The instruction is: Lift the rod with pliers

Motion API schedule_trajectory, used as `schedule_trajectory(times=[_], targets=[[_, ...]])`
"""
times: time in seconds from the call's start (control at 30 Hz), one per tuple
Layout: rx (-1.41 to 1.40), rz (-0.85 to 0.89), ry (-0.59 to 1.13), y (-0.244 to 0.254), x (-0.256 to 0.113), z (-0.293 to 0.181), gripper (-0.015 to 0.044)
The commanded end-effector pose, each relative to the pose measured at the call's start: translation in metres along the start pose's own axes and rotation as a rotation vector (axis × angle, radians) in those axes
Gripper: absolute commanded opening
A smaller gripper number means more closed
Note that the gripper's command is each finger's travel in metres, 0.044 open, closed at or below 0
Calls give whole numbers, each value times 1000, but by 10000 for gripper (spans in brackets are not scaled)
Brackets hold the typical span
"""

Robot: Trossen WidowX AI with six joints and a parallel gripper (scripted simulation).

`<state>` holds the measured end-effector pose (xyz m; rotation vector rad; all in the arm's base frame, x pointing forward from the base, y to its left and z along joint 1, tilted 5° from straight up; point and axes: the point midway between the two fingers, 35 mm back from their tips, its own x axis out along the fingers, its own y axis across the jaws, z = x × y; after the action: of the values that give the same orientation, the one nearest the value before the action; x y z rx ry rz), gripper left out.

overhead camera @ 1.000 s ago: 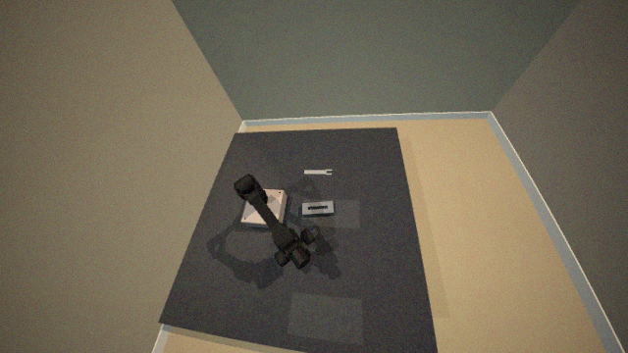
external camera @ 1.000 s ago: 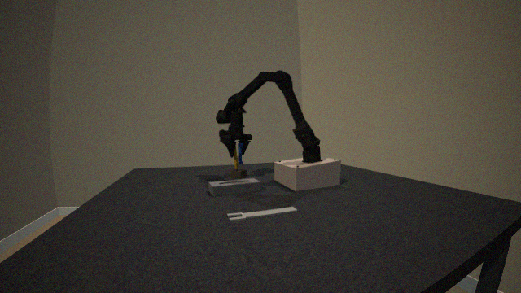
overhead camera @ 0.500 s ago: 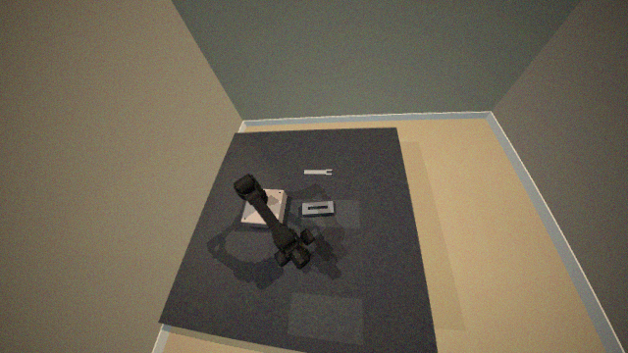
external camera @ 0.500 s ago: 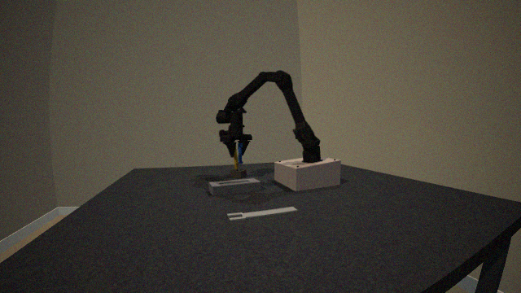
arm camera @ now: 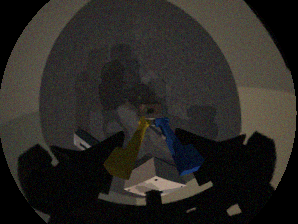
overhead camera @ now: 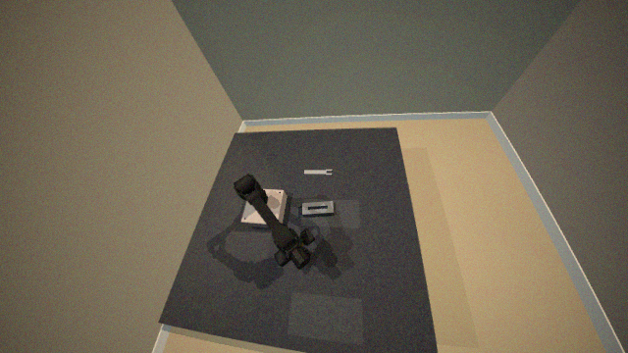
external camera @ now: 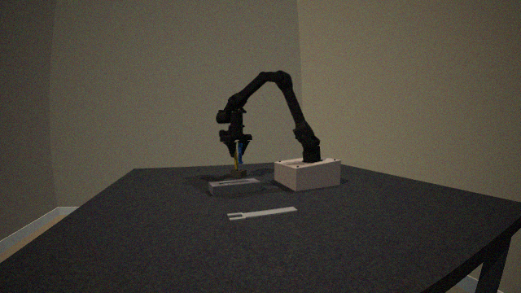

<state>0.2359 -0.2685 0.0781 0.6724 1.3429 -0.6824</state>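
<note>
Rod: too small or too deep in the dark slot of the channel block (overhead camera: 324, 213) (external camera: 234, 188) to tell. Pliers, with yellow handle (external camera: 236, 160) (arm camera: 131, 156) and blue handle (external camera: 240, 154) (arm camera: 186, 156): mostly hidden beneath the arm (overhead camera: 267, 213) from the top, their jaws too dim and small to make out at the holster (external camera: 239, 173) (arm camera: 156, 107). Table (overhead camera: 373, 172) (external camera: 163, 244): near edge cut off by the frame in the top and exterior views.

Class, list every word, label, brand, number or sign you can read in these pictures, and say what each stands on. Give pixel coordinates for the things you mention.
There are none to read: no lettering shows on the pliers (external camera: 236, 160) (arm camera: 131, 156), the channel block (overhead camera: 325, 212) (external camera: 234, 188), the forked strip (overhead camera: 316, 172) (external camera: 269, 212) or the pale base box (overhead camera: 278, 216) (external camera: 317, 176) (arm camera: 155, 186).
</note>
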Motion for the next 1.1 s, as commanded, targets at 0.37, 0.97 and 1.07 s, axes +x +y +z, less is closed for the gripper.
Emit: schedule_trajectory(times=[0.37, 0.97, 1.07], targets=[[0, 3, -2, 1, 0, 0, 353], [0, 3, -2, 1, 0, 0, 316], [0, 3, -2, 1, 0, 0, 316]])
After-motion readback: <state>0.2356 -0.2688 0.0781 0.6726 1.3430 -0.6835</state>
